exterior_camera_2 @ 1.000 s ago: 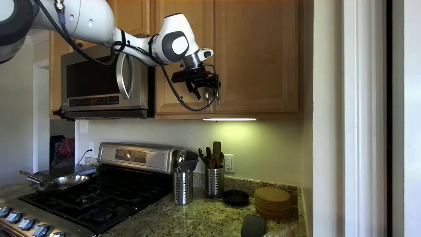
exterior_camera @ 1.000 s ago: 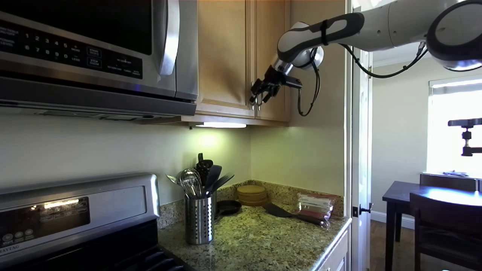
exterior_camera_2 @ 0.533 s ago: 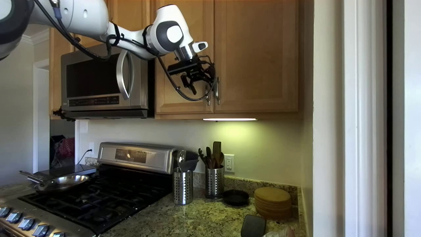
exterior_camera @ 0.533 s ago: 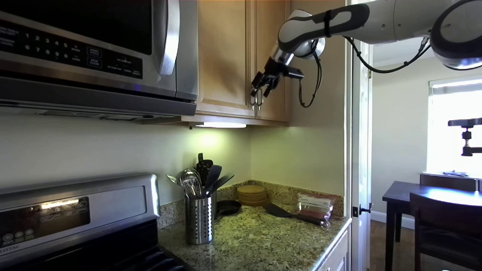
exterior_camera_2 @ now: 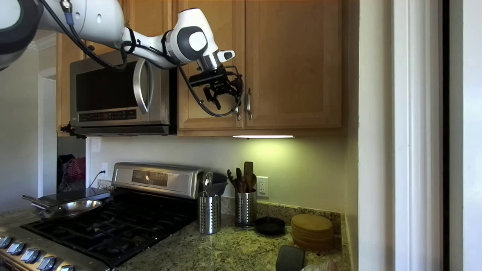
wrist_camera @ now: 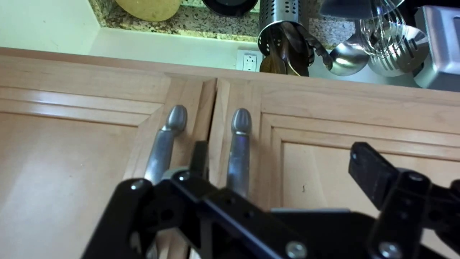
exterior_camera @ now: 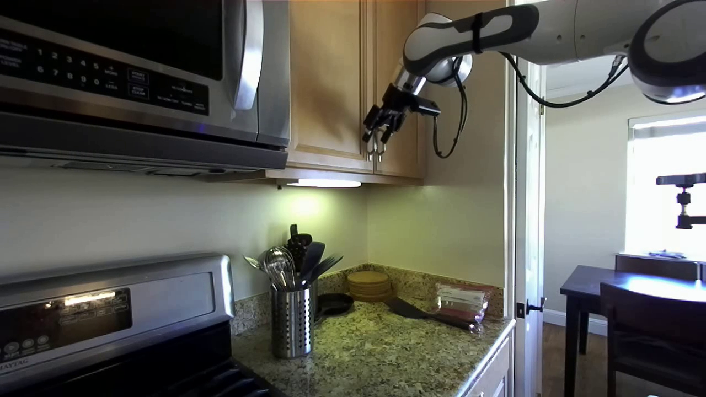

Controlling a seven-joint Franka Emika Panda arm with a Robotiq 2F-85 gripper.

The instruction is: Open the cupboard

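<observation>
The cupboard (exterior_camera_2: 293,67) is light-tan wood with two panel doors, both shut; it also shows in an exterior view (exterior_camera: 331,82) and in the wrist view (wrist_camera: 54,172). A silver bar handle (wrist_camera: 239,158) and a second handle (wrist_camera: 161,154) flank the door seam. My gripper (wrist_camera: 280,158) is open and empty, its fingers spread wide. In the wrist view one finger (wrist_camera: 199,158) lies between the two handles, and the nearer handle appears between the fingers. In both exterior views the gripper (exterior_camera: 375,138) (exterior_camera_2: 229,102) hangs in front of the doors by the handles. Contact is not visible.
A microwave (exterior_camera_2: 105,90) is beside the cupboard, above the stove (exterior_camera_2: 113,222). Utensil holders (exterior_camera_2: 209,214) (exterior_camera_2: 246,209), a black pan (exterior_camera_2: 270,226) and stacked round tan things (exterior_camera_2: 311,229) stand on the granite counter below. A side wall (exterior_camera: 463,220) borders the cupboard.
My gripper has moved up along the doors, uncovering more of the handles, and then slightly left in both exterior views. It stays open. The doors have not moved.
</observation>
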